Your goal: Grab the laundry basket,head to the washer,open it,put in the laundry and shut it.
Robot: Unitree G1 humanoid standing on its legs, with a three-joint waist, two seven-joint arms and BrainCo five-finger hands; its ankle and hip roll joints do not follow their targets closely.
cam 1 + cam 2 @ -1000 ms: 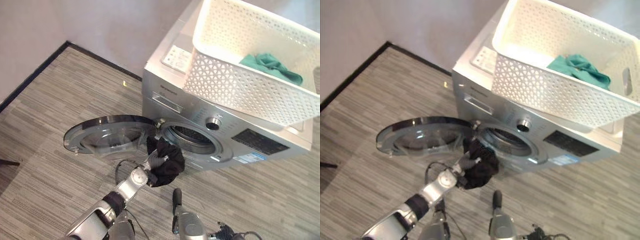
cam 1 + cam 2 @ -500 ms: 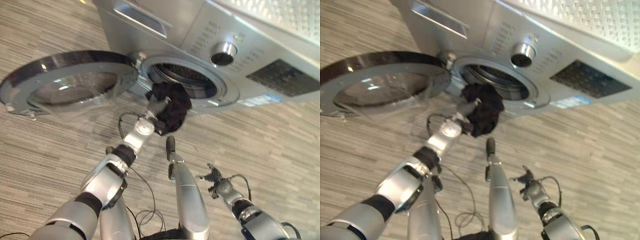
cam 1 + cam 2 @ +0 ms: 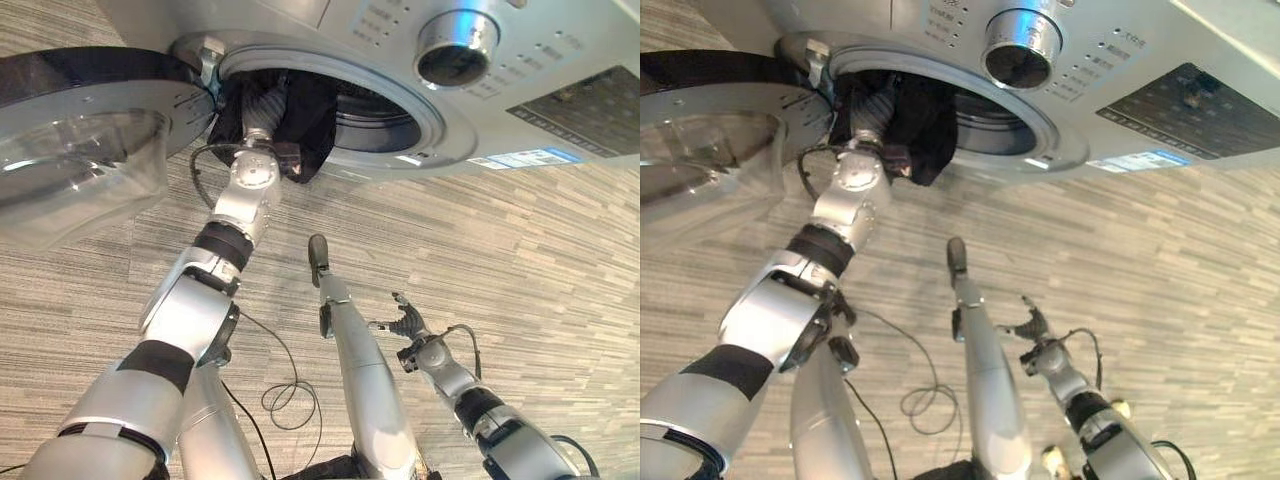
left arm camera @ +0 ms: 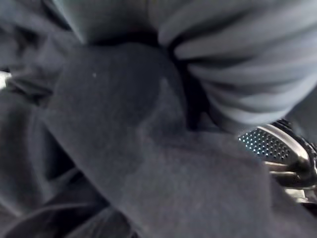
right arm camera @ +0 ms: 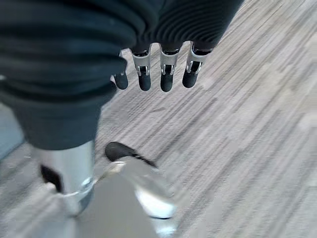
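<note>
Low in the frame, right of centre: right robot hand [image 3: 410,327] hovering over the grey wood-grain plank floor [image 3: 540,260], fingers [image 5: 166,74] straight and loosely spread, holding nothing, well apart from the machine.

Further up, left of centre: left arm stretched to the round mouth of the silver front-loading washing machine [image 3: 560,70], left robot hand [image 3: 262,105] at the left edge of the opening, wrapped in black crumpled laundry cloth [image 3: 310,120]. Cloth half inside the drum opening [image 3: 375,112], half draped over the lower rim beside the wrist. In the left wrist view, dark cloth [image 4: 138,163] pressed close before the camera, fingers hidden beneath it, so grip impossible to tell; perforated metal drum wall [image 4: 265,144] glimpsed at the right edge.

At the far left: round glass-and-chrome washer door [image 3: 80,150] swung wide open, hinged just beside the left robot hand.

Along the top: chrome round control dial [image 3: 456,48] above the opening, dark display panel [image 3: 1185,95] at the upper right, a small blue-and-white label [image 3: 525,158] below it.
</note>
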